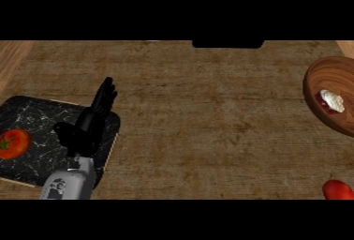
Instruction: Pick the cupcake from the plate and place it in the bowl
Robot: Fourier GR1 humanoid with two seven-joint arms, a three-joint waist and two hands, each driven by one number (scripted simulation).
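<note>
The cupcake [331, 101], white on top with a red wrapper, lies inside the wooden bowl [323, 77] at the right edge of the view. At the left sits a dark marbled plate [34, 117] with rounded corners. My left hand [86, 126] rests open over the plate's right side, fingers straight and pointing up, holding nothing. My right hand does not show.
A red tomato [13, 143] sits on the plate's left part. A red rounded object [338, 190] lies at the lower right, cut off by the edge. A black object [227, 44] stands at the counter's far edge.
</note>
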